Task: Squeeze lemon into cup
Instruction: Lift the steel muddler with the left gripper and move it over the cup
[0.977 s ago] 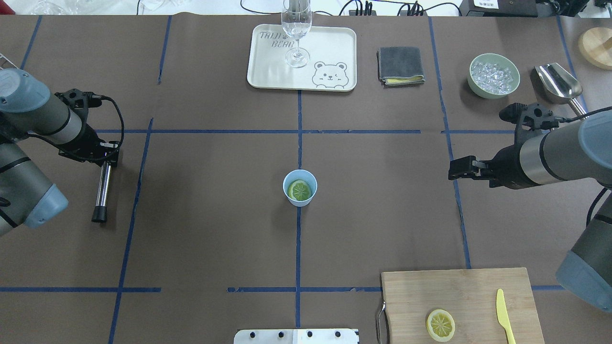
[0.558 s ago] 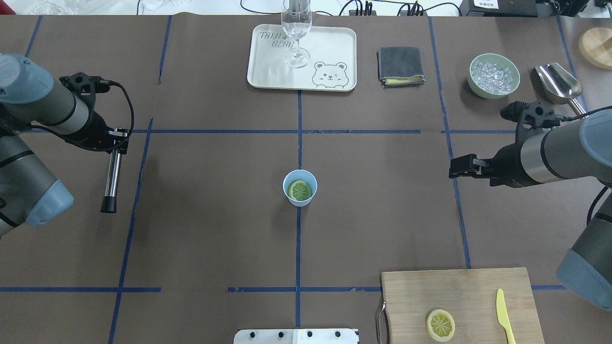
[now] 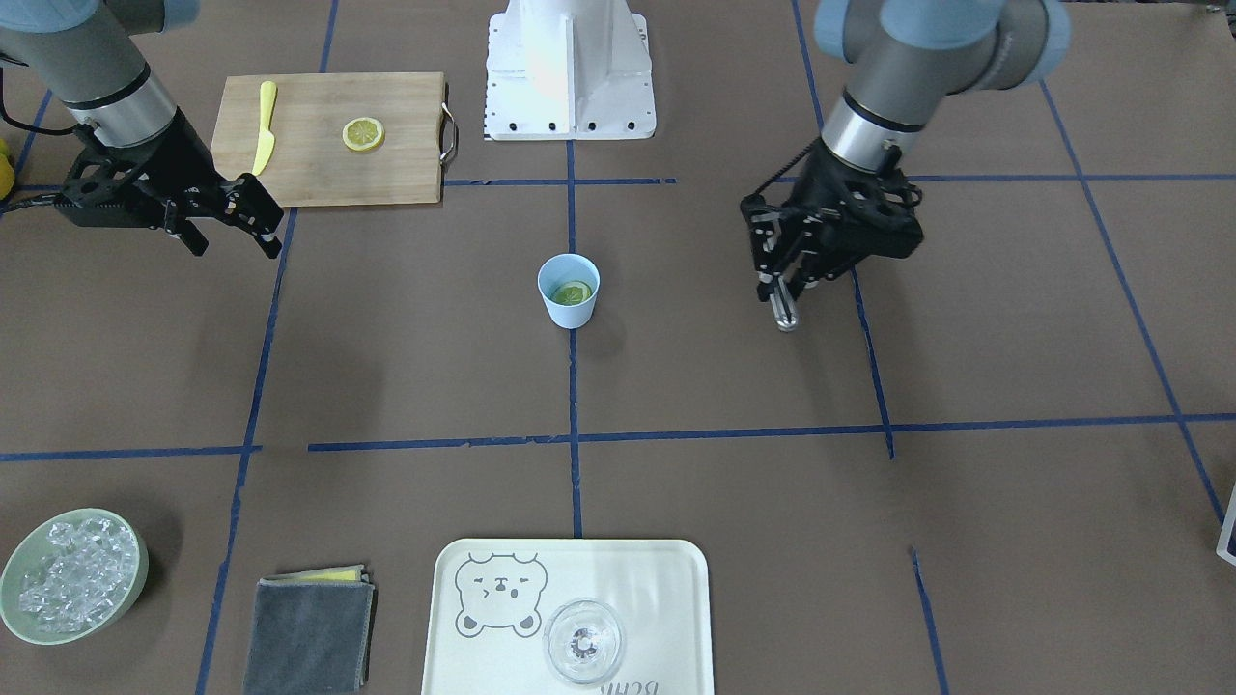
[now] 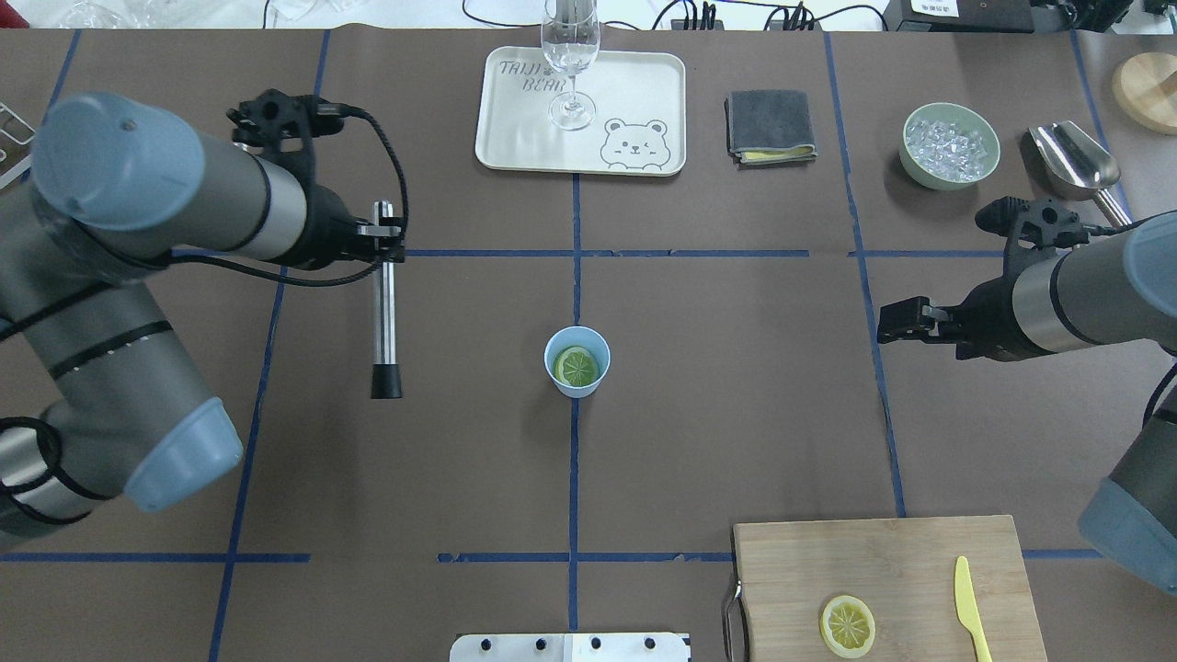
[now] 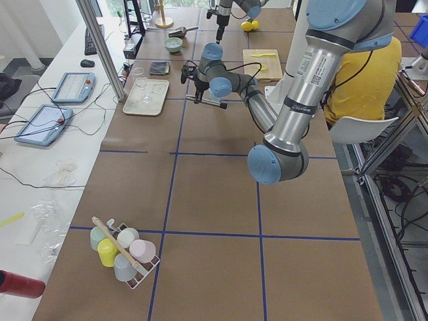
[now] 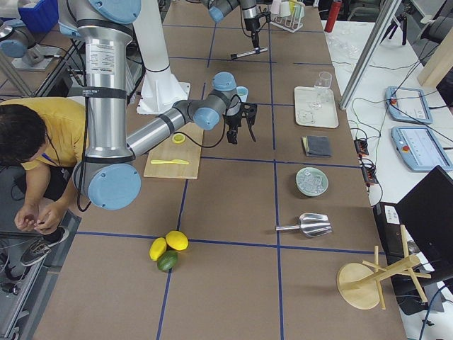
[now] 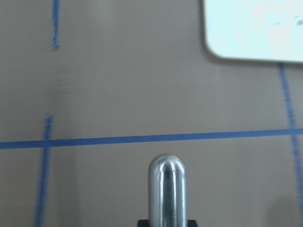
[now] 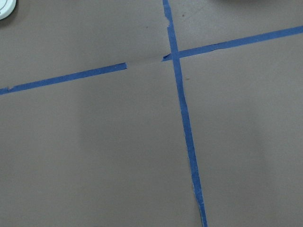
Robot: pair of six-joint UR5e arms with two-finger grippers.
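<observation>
The light-blue cup (image 4: 577, 361) stands at the table's centre with a lemon slice (image 4: 577, 367) lying inside it; both also show in the front view, the cup (image 3: 569, 290) and the slice (image 3: 573, 292). A second lemon slice (image 4: 847, 625) lies on the cutting board. My left gripper (image 4: 386, 244) is shut on a metal rod with a black tip (image 4: 386, 313), held above the table left of the cup. The rod's rounded end shows at the bottom of the left wrist view (image 7: 167, 189). My right gripper (image 3: 235, 232) is open and empty, far right of the cup.
A wooden cutting board (image 4: 919, 561) with a yellow knife (image 4: 970, 607) sits at the near right. A bear tray (image 4: 634, 92) with a clear glass (image 4: 570, 55), a grey cloth (image 4: 771, 126), a bowl of ice (image 4: 950, 145) and a metal scoop (image 4: 1071, 158) line the far edge.
My left arm has swung right toward the table's centre, carrying the rod closer to the cup. The right arm has barely moved.
</observation>
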